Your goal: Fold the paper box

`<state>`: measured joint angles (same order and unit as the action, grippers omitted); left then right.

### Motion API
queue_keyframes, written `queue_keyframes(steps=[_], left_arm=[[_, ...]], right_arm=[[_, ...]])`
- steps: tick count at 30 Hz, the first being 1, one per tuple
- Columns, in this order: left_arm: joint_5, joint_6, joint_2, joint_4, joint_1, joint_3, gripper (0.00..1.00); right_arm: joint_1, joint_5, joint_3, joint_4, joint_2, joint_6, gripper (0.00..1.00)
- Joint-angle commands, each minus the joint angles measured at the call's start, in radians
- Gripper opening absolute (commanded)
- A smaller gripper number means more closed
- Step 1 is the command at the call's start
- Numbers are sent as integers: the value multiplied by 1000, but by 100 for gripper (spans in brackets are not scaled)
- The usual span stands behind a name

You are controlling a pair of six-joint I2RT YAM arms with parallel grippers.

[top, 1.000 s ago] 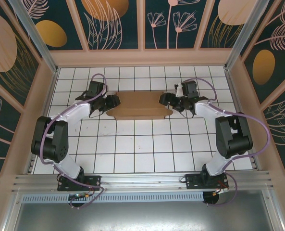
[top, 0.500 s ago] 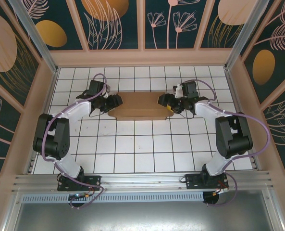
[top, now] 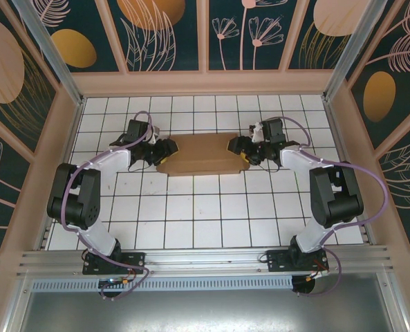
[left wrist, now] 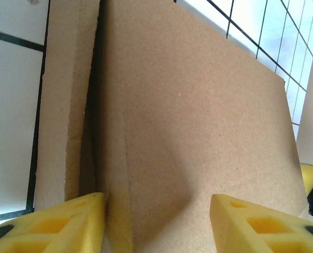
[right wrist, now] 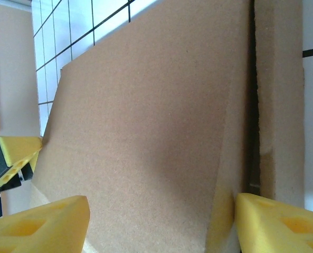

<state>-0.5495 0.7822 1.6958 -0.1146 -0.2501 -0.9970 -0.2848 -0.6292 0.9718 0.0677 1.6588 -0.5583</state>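
Flat brown corrugated paper box lies far-centre on white tiled table, long axis left-right, between 2 arms: left gripper at its left end, right gripper at its right end, both equally near, jaws parted against cardboard, no clamp evident.

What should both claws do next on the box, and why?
Probably close both a little, pressing inward. The left claw and right claw sit open at opposite ends of the paper box, and a dark gap shows beside its side flap, so it isn't seated.
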Motion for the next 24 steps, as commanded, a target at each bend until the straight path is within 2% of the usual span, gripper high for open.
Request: queue_keyframes(steps=[1, 8, 16, 20, 24], left_arm=[[-77, 45, -6, 73, -7, 18, 51], [92, -53, 5, -22, -7, 48, 43], [118, -64, 59, -17, -7, 83, 38], [209, -114, -18, -100, -7, 31, 43], [247, -139, -80, -149, -7, -33, 50]], right_arm=[[-10, -42, -9, -47, 15, -13, 70], [-22, 142, -15, 44, 33, 80, 54], [-77, 320, 0, 98, 105, 145, 47], [-95, 381, 18, 125, 108, 160, 45], [-94, 330, 24, 114, 70, 159, 47]])
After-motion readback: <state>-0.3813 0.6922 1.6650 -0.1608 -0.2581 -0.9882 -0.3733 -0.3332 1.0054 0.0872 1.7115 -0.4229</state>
